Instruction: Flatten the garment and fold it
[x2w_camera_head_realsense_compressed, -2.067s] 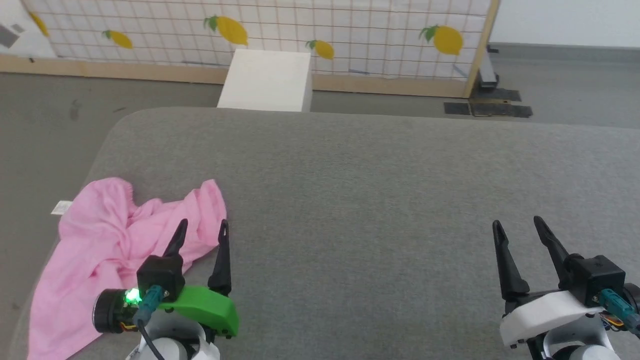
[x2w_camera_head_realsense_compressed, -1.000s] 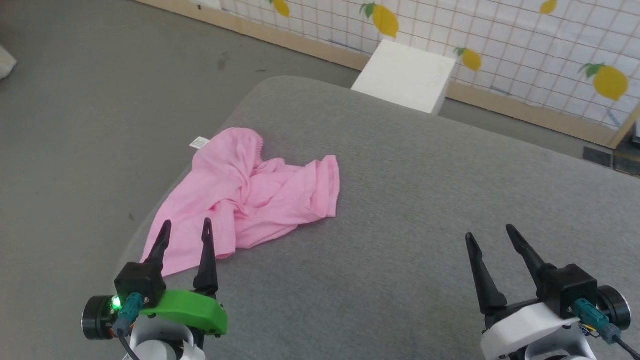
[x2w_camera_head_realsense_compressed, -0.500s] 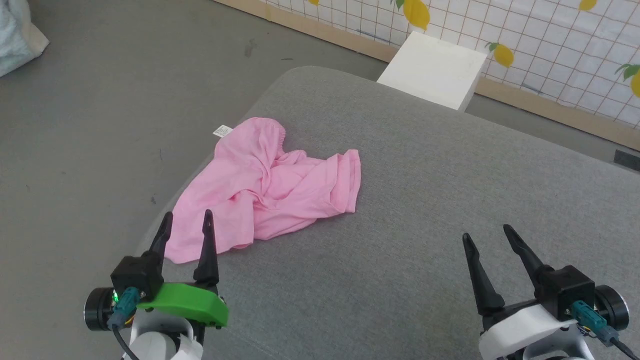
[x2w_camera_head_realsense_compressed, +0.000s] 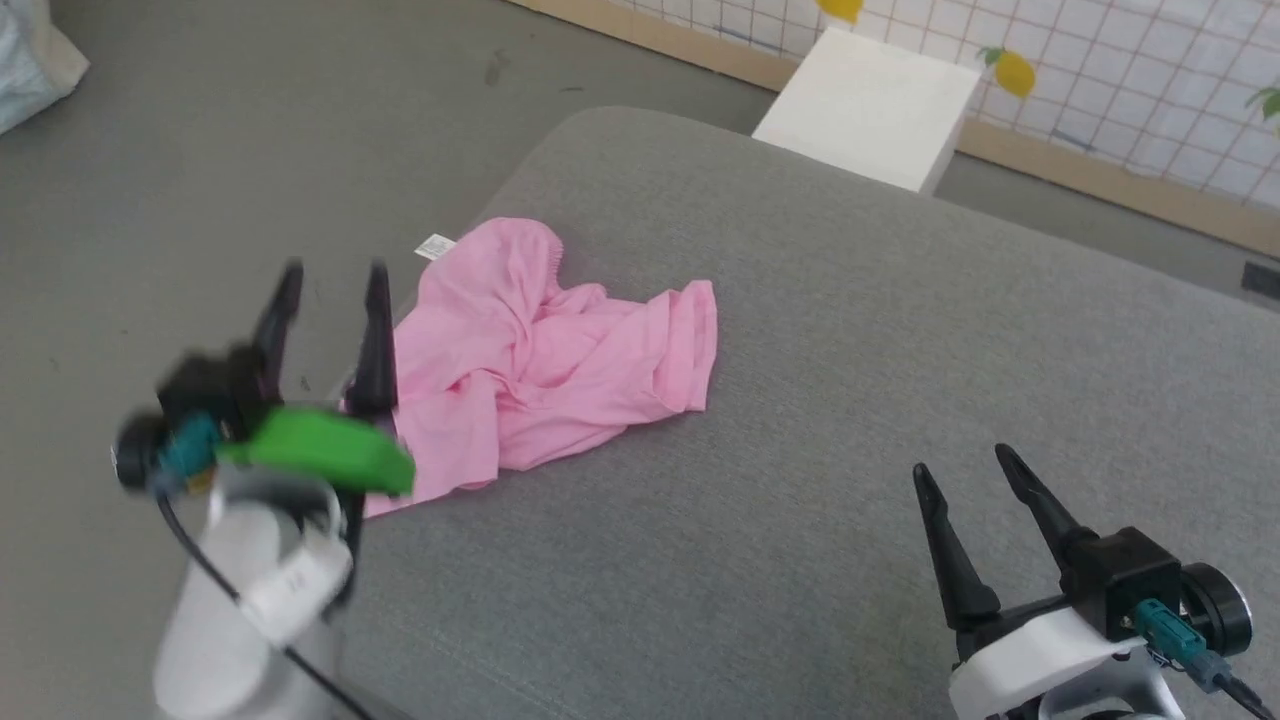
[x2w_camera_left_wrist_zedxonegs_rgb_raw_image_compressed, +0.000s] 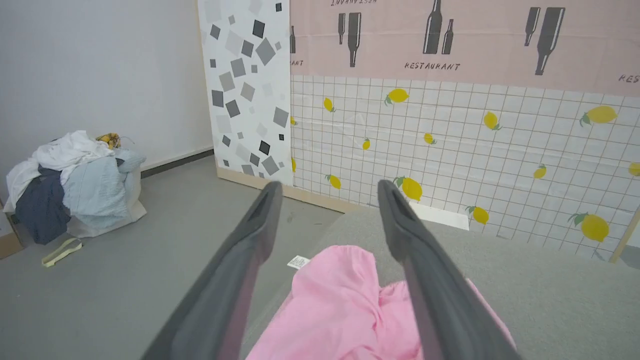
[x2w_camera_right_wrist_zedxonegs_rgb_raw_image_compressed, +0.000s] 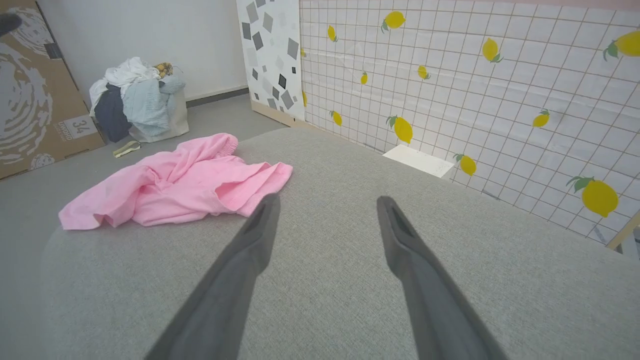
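Garment, pink and crumpled, lies along the table's left edge. Its long axis follows that edge, and the end with the white label points away from the robot. Left pincer hovers over its near end, released. Right pincer is released too, well apart from the garment.

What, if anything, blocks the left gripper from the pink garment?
Probably nothing, so yes, it looks reachable. The left gripper is open by the left edge of the garment on the grey table top, with nothing between them.
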